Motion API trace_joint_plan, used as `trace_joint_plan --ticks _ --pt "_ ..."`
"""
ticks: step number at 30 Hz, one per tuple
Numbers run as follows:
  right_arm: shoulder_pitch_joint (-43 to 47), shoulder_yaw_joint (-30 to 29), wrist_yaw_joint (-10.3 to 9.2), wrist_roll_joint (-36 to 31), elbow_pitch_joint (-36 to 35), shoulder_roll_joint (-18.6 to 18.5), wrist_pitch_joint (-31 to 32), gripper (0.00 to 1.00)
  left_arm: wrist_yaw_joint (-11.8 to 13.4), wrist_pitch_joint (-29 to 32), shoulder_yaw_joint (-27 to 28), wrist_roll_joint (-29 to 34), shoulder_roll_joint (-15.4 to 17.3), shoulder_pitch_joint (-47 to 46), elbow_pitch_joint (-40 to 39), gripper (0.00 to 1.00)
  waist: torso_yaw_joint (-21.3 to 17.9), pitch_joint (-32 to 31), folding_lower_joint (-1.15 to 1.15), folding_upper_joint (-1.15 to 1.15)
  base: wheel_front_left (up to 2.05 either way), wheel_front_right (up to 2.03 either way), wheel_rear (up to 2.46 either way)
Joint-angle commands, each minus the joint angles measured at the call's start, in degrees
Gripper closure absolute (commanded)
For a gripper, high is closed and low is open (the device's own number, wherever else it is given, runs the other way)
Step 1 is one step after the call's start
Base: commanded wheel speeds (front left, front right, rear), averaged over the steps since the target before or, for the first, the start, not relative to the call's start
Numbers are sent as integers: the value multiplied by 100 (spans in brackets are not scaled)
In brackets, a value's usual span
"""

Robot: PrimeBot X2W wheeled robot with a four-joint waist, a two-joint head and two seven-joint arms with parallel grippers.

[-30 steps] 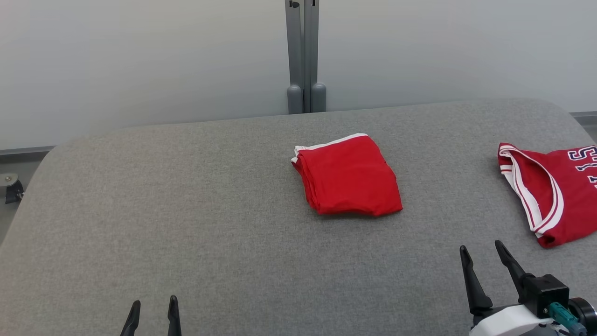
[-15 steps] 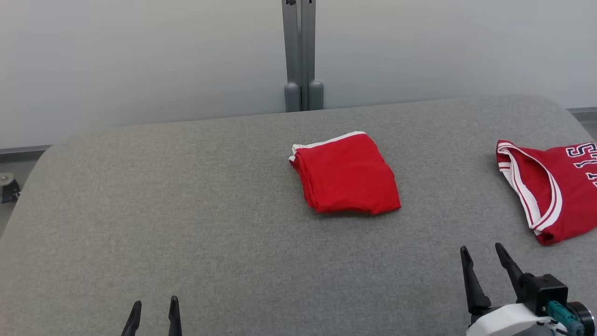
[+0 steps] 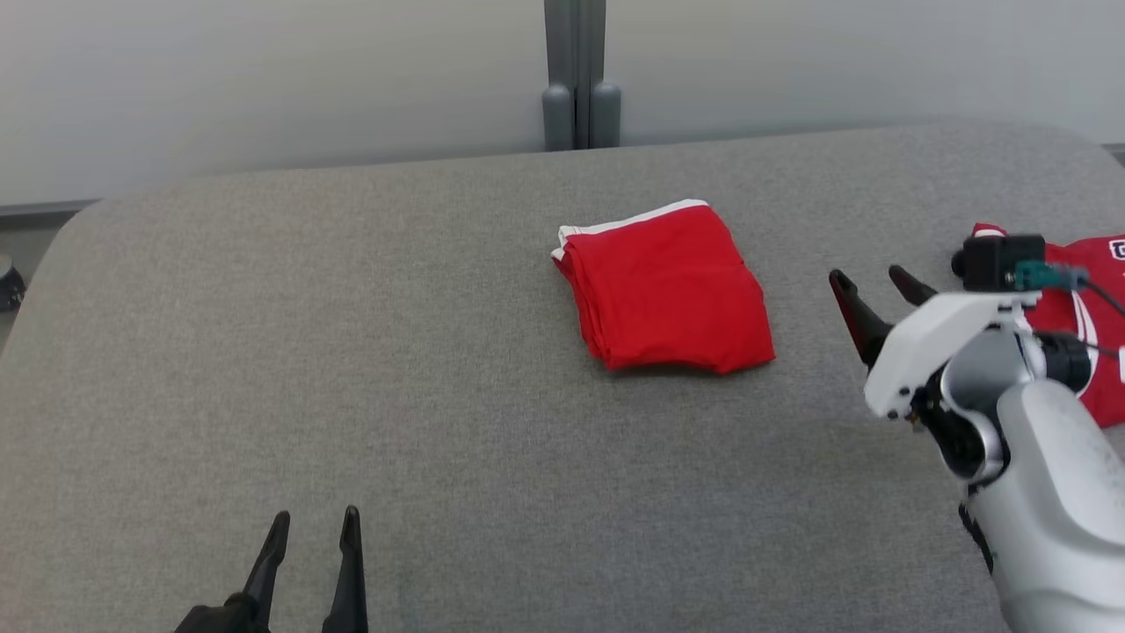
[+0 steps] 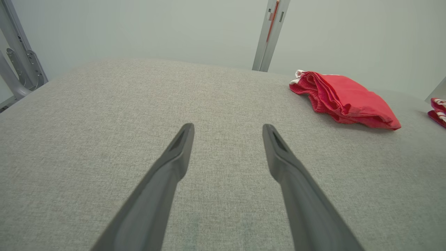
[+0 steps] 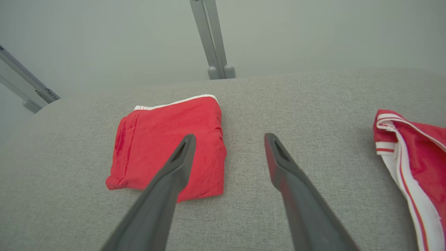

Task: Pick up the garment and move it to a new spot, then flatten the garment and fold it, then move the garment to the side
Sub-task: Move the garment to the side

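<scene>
TABLE DUTY: A folded red garment (image 3: 668, 286) lies near the middle of the grey padded table (image 3: 352, 352), toward the far side. The robot's R gripper (image 3: 868, 280) hangs near the garment's right side w/o touching it, fingers spread wide w/ nothing btwn them. The L gripper (image 3: 316, 517), likewise spread and empty, sits low at the near edge, well apart from the bundle. A second item, a red jersey (image 3: 1103, 387) w/ white trim, lies folded at the table's right edge, partly behind the pale forearm (image 3: 1046, 519). Which of the two the arm is after can't be told for sure, tho the middle one looks ready for the move to the side.

Handling, by the look of it: thin knit fabric, light and soft, no stiffness. It's several loose layers, likely to slide apart or flop open if pinched by the top ply only. Best bet is prob. a pinch thru the whole stack at the near right corner. The alt. is both grippers on opposite edges, fingers slipped under at table level.

Orientation: the bundle is close to square. Its white-trimmed edge faces the far wall (image 3: 264, 79), and the stacked fold edges show on the robot's left side. The long axis, as far as can be judged, runs near-to-far, w/ the near end skewed a bit to the robot's right.
</scene>
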Motion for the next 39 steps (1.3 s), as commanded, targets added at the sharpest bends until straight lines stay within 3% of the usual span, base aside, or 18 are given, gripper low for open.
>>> trace_joint_plan --ticks 1,9,16,22,23,24,30,39 --pt "-290 12 -4 -55 90 -35 273 0 -24 -16 -4 7 11 -184 -14 0 251 503 0 0 0 0 0" --pt "-1682 -290 -4 -441 1197 -10 1315 0 -117 -16 -208 6 11 -705 78 0 778 1233 0 0 0 0 0" --pt "-2262 -834 -3 -839 2355 104 1307 0 -138 -16 -323 -73 10 -950 126 0 1193 1472 0 0 0 0 0" --pt "-2459 -1150 -3 -989 3114 306 1167 0 -148 -16 -322 -81 10 -987 144 0 1282 1491 0 0 0 0 0" --pt "-2494 -1151 -2 -990 3198 335 1125 36 -145 -16 -307 -75 10 -979 144 0 1261 1482 0 0 0 0 0" --pt "-2520 -1180 -2 -986 3236 355 1017 100 -144 -16 -285 -72 10 -971 138 0 1227 1472 0 0 0 0 0" --pt "-2725 -967 -2 -790 3328 508 634 100 -147 -16 -199 -19 10 -865 74 0 751 1356 0 0 0 0 0" --pt "-2585 -274 -4 -325 3075 287 555 100 -150 -16 -198 112 12 -792 14 0 -658 1168 0 0 0 0 0"
